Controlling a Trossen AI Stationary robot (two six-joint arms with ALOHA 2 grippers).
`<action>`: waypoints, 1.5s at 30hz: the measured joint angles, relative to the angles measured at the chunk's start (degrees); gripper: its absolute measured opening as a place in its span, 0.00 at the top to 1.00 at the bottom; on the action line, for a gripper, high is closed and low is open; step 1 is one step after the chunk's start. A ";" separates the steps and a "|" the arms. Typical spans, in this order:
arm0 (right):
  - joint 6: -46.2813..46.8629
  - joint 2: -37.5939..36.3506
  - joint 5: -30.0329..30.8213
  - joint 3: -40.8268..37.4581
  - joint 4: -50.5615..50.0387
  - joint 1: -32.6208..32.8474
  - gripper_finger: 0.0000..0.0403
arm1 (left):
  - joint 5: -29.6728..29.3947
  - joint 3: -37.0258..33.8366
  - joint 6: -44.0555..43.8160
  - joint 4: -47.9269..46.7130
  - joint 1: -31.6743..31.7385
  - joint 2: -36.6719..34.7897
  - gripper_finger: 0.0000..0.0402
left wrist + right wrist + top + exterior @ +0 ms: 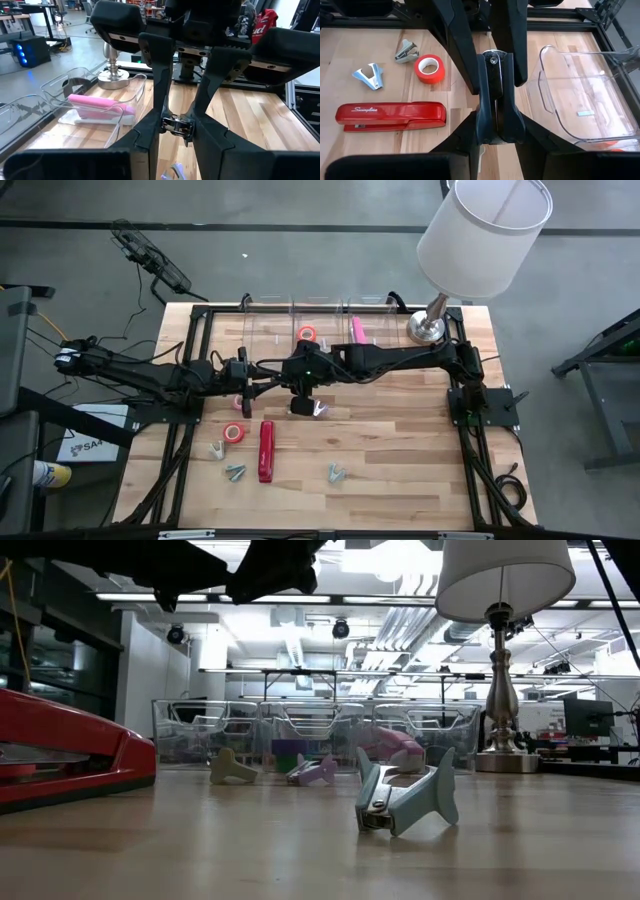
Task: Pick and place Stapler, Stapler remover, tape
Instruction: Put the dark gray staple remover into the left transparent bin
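The left gripper's [178, 127] fingers [147, 137] stand narrow, pressed against both sides of the chrome claws of a stapler remover [177, 125]. The right gripper [495, 117] meets it head-on, and its fingers [465, 135] are closed on the same stapler remover's dark body. The piece hangs between the two grippers above the middle of the tabletop [350, 50]. It is slim, with glossy black plastic shells joined by a small metal rivet at the end towards the left gripper. Its long axis runs in line with the right fingers.

On the pale wooden planks beneath lies a red stapler [390, 116], long and smooth with white script on top. It lies flat with its length running from the table's front to its back. Beside it sits a ring of red tape [430, 69], lying flat. Two more claw removers rest near the tape, one light blue [370, 76] and one grey [406, 51]. Clear plastic bins [590, 100] stand along the far edge, and one of them holds a pink stapler [97, 103]. A lamp [480, 230] with a white shade stands at the far right corner.
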 joint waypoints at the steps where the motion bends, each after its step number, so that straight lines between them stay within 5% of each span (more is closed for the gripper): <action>1: 0.00 0.02 0.02 0.00 0.02 0.00 0.79 | 0.00 0.00 0.00 -0.02 0.00 0.00 0.79; 14: 0.15 0.03 0.27 0.00 0.11 0.00 0.79 | -0.11 0.02 0.04 -0.23 0.00 0.00 0.79; 30: 0.64 0.03 1.11 0.00 0.04 -0.09 0.66 | -3.03 0.02 0.11 -0.49 0.00 0.03 0.79; 40: 1.90 -1.72 8.01 0.02 -6.00 -0.19 0.66 | -14.63 0.02 0.54 -0.69 0.04 -0.02 0.80; 45: 2.70 -3.24 17.01 0.07 -9.14 -0.28 0.65 | -23.14 0.02 0.14 -2.85 0.07 -0.07 0.80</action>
